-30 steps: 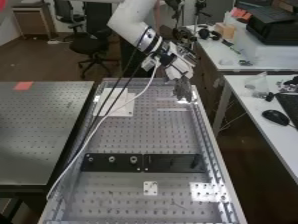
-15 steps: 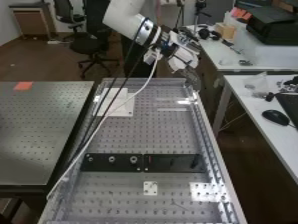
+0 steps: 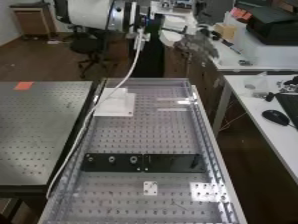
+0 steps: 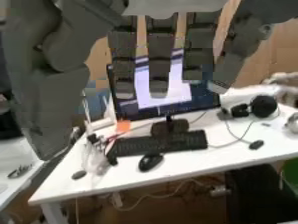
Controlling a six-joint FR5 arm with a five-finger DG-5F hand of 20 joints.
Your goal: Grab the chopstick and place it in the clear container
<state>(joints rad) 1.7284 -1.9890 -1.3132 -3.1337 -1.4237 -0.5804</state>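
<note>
The hand (image 3: 203,46) hangs in the air just past the far end of the perforated bench (image 3: 149,135), toward its right side in the high view. It is wide: the fingers (image 4: 159,57) reach down straight and a little apart, the thumb (image 4: 63,100) stands off to one side, and nothing is held. The white arm (image 3: 90,14) comes in from the upper left, and a white cable (image 3: 105,97) droops from it to the bench's left side.

On the bench, a white block on a plate (image 3: 114,105) sits toward the far left. Nearer, dark plates (image 3: 174,163) lie across it, with a small white plate (image 3: 150,188) in front of them.

Beyond the fingers is a white desk (image 4: 179,165). A clear plastic item (image 4: 96,160) sits on it beside the keyboard (image 4: 159,144) (whether this is the task's container, I cannot tell), and a black mouse (image 4: 150,161) lies in front of the keyboard. Behind these stands a monitor (image 4: 199,100), with a headset (image 4: 263,106) near it. Where the chopstick is, I cannot tell.
</note>
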